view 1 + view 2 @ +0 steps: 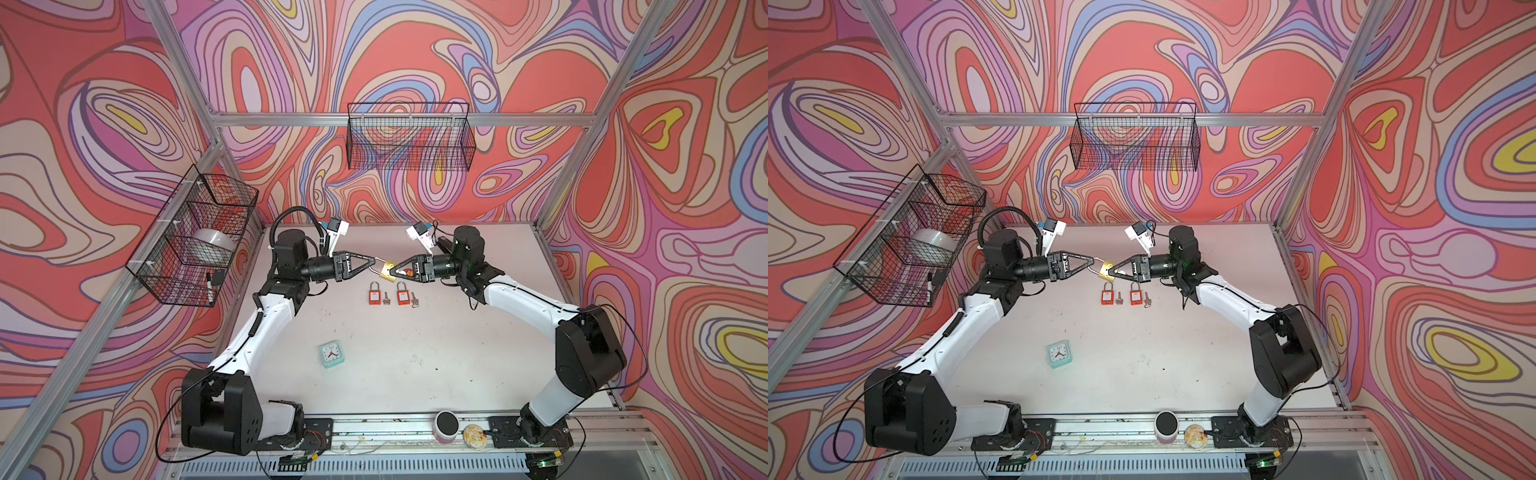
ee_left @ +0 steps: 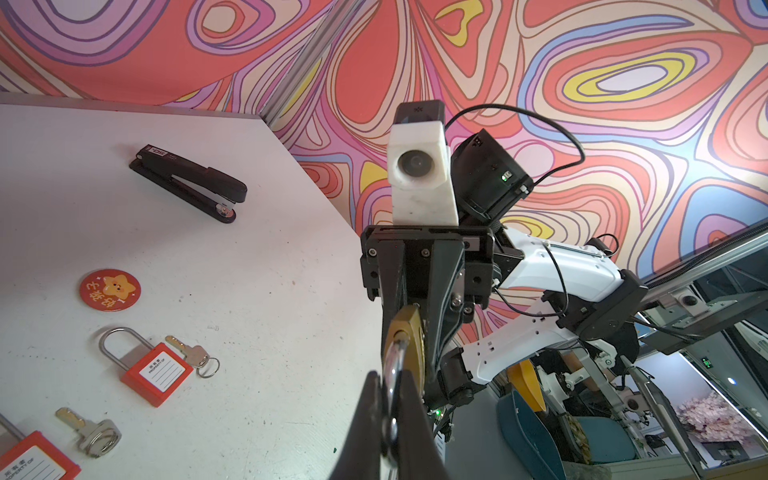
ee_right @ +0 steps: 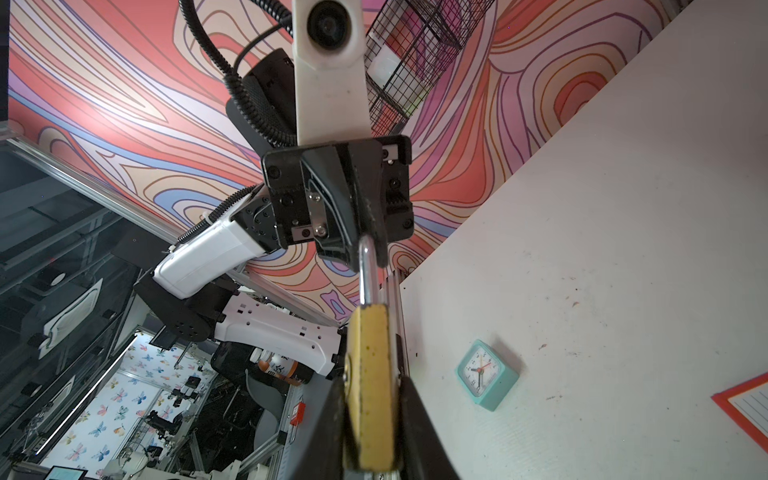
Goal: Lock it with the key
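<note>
Held off the counter (image 1: pixel 415 357), between both arms: brass padlock (image 1: pixel 390 271). Left jaws pinched shut on its shackle (image 3: pixel 365 270), right jaws clamped narrowly on its body. Key (image 1: pixel 387 296) lying below, beside a red padlock (image 1: pixel 374 294).

Right-hand red padlock (image 2: pixel 158 374) near the table's middle: white label reads "PROPERTY OF" under Chinese characters. Far stapler (image 2: pixel 189 183) — a mark, possibly "DS", blurred.
</note>
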`<state>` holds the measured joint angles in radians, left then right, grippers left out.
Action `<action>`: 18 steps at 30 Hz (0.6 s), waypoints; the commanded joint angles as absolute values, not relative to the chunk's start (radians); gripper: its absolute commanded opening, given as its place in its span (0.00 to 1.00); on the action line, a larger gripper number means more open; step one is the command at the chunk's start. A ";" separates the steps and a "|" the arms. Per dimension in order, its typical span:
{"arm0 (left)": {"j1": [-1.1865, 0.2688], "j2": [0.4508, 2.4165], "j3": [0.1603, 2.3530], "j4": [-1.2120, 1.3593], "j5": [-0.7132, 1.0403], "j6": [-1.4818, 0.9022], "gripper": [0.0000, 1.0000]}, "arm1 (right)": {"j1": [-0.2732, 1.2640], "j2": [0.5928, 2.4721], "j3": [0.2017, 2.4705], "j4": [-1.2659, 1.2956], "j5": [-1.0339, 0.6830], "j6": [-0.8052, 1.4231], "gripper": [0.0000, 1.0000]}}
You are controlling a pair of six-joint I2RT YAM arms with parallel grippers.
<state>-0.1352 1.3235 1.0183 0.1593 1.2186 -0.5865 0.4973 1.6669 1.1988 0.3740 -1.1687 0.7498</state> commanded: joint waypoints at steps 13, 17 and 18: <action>-0.166 1.298 0.977 0.214 1.229 -0.596 0.00 | 0.483 1.715 1.250 0.550 -1.179 0.876 0.00; -0.167 1.281 0.954 0.221 1.220 -0.598 0.00 | 0.482 1.722 1.272 0.547 -1.182 0.877 0.00; -0.166 1.279 0.948 0.221 1.218 -0.598 0.00 | 0.482 1.724 1.271 0.554 -1.182 0.882 0.00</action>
<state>-0.1375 1.3067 0.9737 0.2005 1.1790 -0.6106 0.4770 1.7195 1.2140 0.4770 -1.2175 0.8494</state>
